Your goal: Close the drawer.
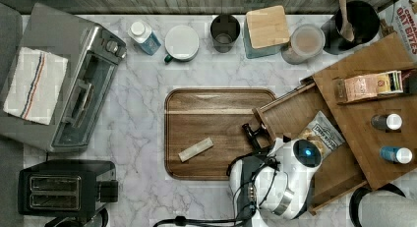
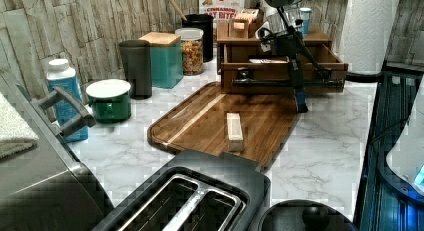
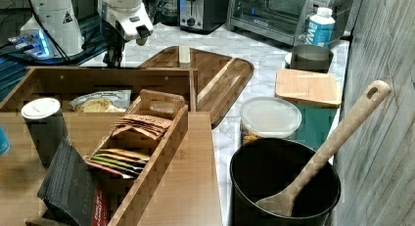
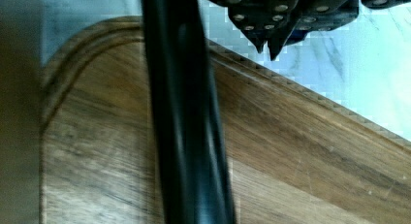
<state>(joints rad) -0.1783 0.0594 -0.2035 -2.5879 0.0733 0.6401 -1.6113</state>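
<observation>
The drawer [image 1: 295, 120] stands pulled out at the top view's centre right. The gripper [image 4: 267, 44], fingertips pinched together and empty, hangs beside its black handle [image 4: 186, 127] over the wooden tray [image 1: 196, 133].

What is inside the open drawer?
The drawer holds a snack bag lying flat on its floor. The robot arm covers the drawer's near corner in the top view, so anything beneath it is hidden.

Medium-brown wood with visible grain for the drawer [image 2: 283, 71] and the darker tray [image 1: 211, 114] — matt, smooth. Glossy white-grey veined marble for the counter [image 1: 142, 119]. Brushed metal on the toaster oven [image 1: 78, 55] — striped cloth [image 1: 35, 84] on top.
</observation>
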